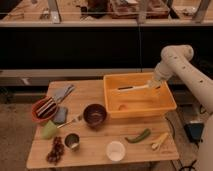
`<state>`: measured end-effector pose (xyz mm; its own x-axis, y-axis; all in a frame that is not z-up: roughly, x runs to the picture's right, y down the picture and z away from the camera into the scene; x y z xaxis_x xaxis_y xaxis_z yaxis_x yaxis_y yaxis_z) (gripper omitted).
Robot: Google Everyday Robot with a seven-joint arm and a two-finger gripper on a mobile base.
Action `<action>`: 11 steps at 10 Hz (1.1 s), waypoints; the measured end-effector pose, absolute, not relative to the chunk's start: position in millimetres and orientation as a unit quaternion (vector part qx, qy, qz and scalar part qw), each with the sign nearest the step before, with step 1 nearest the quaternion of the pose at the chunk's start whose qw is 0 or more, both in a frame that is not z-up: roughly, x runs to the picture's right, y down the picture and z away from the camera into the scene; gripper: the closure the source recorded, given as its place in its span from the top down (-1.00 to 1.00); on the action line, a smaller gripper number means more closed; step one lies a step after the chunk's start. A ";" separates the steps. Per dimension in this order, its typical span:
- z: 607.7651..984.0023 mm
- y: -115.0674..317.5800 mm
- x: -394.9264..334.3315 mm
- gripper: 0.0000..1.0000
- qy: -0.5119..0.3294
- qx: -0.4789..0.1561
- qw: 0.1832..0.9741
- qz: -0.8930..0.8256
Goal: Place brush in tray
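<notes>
Orange-yellow plastic fills the middle of the view: the tray (137,95) sits toward three o'clock on the wooden surface (100,150), and the white arm comes in from the right edge, bending down over the tray's far right corner. The hand (154,86) is low there, just above the rim line, and it appears clamped on the pale end of the brush (134,88), which stretches out level toward nine o'clock with its dark tip over the tray's inside. So the brush is within the tray's outline but seemingly not yet resting on the floor.

Doing this step well looks a matter of patience: lower the brush until it lies flat along the bottom, keep it level so neither end catches the far wall, then let go and lift straight up so the handle is not dragged along. Being about as long as the tray is wide, the brush would probably settle best along the long side, not across a corner.

Away from the action, a dark bowl (94,114) stands at the centre with a fork (71,121) just beside it at nine o'clock, a red bowl (44,109) further left, a white cup (115,150) at six o'clock and a green pepper (138,135) near the front right.

No brand, label or writing can be read anywhere.
</notes>
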<state>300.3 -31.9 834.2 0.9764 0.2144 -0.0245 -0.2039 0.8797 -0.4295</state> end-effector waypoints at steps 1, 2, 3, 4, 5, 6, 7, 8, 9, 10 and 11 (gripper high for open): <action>835.4 -27.5 296.1 -0.41 -0.005 -0.229 0.967 0.113; 836.7 -25.3 289.9 -0.23 -0.002 -0.234 0.965 0.115; 839.7 -23.7 282.8 -0.03 0.000 -0.239 0.964 0.113; 843.1 -20.5 277.0 0.21 0.000 -0.245 0.963 0.112; 846.2 -17.3 274.7 0.40 0.001 -0.248 0.962 0.115; 848.6 -14.6 273.1 0.53 0.001 -0.249 0.961 0.120; 852.3 -10.6 270.8 0.60 0.002 -0.249 0.960 0.127; 852.9 -9.2 267.6 0.60 0.002 -0.247 0.961 0.126; 853.2 -10.1 267.3 0.60 0.003 -0.246 0.961 0.125; 853.2 -10.3 267.5 0.60 0.003 -0.246 0.961 0.125; 853.2 -10.0 267.8 0.60 0.003 -0.246 0.961 0.125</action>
